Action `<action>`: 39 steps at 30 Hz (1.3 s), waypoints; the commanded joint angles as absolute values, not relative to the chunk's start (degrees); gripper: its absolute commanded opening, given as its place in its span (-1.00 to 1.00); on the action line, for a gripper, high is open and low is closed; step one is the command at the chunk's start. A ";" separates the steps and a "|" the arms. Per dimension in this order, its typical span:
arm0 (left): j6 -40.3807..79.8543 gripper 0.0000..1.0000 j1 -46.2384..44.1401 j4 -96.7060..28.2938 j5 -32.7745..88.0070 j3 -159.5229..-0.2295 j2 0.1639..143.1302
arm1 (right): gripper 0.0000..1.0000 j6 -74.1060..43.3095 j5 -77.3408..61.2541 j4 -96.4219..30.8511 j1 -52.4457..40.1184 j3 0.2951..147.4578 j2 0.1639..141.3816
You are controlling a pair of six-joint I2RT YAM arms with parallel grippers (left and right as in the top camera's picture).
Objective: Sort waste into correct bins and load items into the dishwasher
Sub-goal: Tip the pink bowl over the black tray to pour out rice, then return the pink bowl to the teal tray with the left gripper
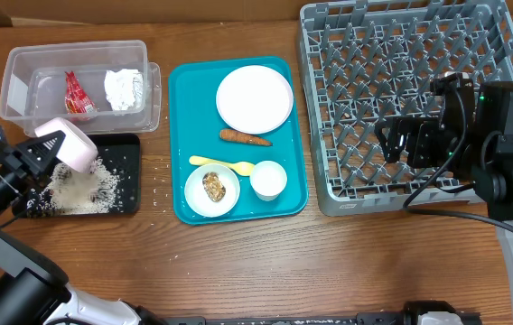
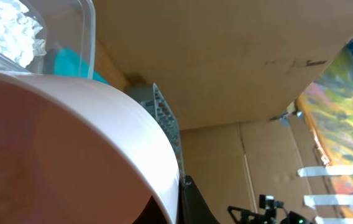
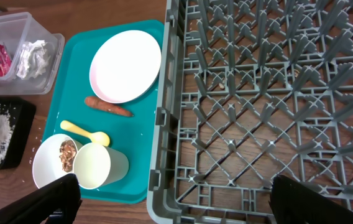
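Note:
My left gripper (image 1: 44, 149) is shut on a white-pink bowl (image 1: 67, 144), tipped over the black tray (image 1: 126, 149), where loose white rice (image 1: 80, 191) lies. The bowl fills the lower left of the left wrist view (image 2: 71, 143). The clear tub (image 1: 31, 63) holds the red wrapper (image 1: 78, 94) and the silver foil (image 1: 124, 88). The teal tray holds the plate (image 1: 254, 97), the carrot piece (image 1: 245, 138), the yellow spoon (image 1: 220, 163), the cup (image 1: 268, 180) and a second bowl (image 1: 198, 200) with the brown lump (image 1: 214, 187). My right gripper (image 1: 401, 140) is open and empty over the grey rack (image 1: 401, 90).
The teal tray (image 1: 180, 135) lies between the bins and the rack. The right wrist view shows the rack's front left corner (image 3: 183, 205) beside the cup (image 3: 96, 165). A few rice grains lie on the wood by the black tray. Cardboard walls stand behind the table.

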State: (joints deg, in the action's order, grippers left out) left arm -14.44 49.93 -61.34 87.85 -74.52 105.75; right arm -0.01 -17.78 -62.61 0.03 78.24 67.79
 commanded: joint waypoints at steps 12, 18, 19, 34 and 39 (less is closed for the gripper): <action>-12.38 -0.92 50.28 -60.99 90.59 -74.17 104.14 | 1.00 0.01 -18.15 -62.28 0.34 79.46 67.64; -12.71 -0.92 47.16 -61.06 90.43 -75.20 104.05 | 1.00 0.01 -18.13 -62.06 0.34 79.46 67.64; -12.75 -0.92 45.74 -61.17 89.49 -75.96 103.98 | 1.00 0.01 -18.15 -61.91 0.34 79.46 67.64; 1.21 -0.92 -1.45 -51.27 19.90 -102.02 103.35 | 1.00 -0.19 -18.11 -63.77 0.34 79.46 67.64; -1.87 -0.92 -14.09 -50.54 -6.59 -102.00 108.01 | 1.00 -0.16 -18.11 -63.72 0.34 79.46 67.64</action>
